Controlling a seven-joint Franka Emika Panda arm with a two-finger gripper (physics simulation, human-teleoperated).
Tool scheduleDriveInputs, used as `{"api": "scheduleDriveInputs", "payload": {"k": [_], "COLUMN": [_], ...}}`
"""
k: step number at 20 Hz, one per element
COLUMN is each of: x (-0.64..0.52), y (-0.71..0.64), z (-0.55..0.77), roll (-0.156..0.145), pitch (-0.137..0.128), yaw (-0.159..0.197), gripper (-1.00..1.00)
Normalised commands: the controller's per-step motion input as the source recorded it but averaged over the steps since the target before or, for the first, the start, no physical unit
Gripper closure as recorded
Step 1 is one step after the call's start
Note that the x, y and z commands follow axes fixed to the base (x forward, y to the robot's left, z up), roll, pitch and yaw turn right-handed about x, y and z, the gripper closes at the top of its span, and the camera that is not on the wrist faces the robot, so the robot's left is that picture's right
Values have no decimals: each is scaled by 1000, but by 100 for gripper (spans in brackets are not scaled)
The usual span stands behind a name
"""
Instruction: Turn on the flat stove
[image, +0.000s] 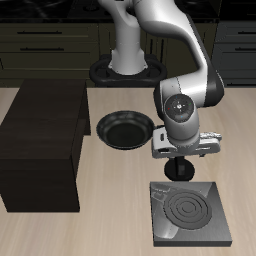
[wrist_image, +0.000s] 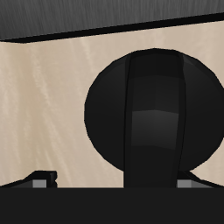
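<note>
Nearest the front edge of the desk (image: 120, 225), at about five o'clock from the desk's middle in the exterior view: the flat stove (image: 189, 213), a thin square dark-grey slab, lying flat, its concentric ring coil dark, not glowing. Round black knob (image: 155, 198) just beyond the slab's back edge, at twelve o'clock from the coil.

Just beyond the stove's back edge, right over the knob: the gripper (image: 180, 166), hanging low over the wood, pointed downward, not touching the slab as far as can be seen. Fingers hidden under the hand's dark body in the exterior view and only dark blurred shapes in the wrist view; cannot tell whether apart or together. Nothing visibly held.

Farther back, at ten o'clock from the gripper: round black frying pan (image: 124, 130), resting flat, near the wrist but apart from it. In the wrist view, the knob as a large black disc with a dark upright ridge across it, pale wood all round.

At nine o'clock from the pan: big dark box-shaped cabinet (image: 42, 140), standing on the desk.

Farthest back, at twelve o'clock: the robot's round base (image: 128, 70).
</note>
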Motion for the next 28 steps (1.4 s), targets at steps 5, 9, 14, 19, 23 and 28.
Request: {"api": "scheduleDriveInputs", "payload": {"k": [5, 9, 14, 19, 23, 28], "x": [-123, -138, -31, 4, -44, -52], "y": [-92, -163, -120, -345, -348, -308], "z": [-204, -30, 137, 239, 341, 280], "roll": [1, -13, -13, -68, -56, -51], "pitch": [7, -21, -44, -67, -100, -64], "yaw": [-18, 15, 28, 77, 78, 44], "gripper": [100, 100, 100, 100, 100, 100]}}
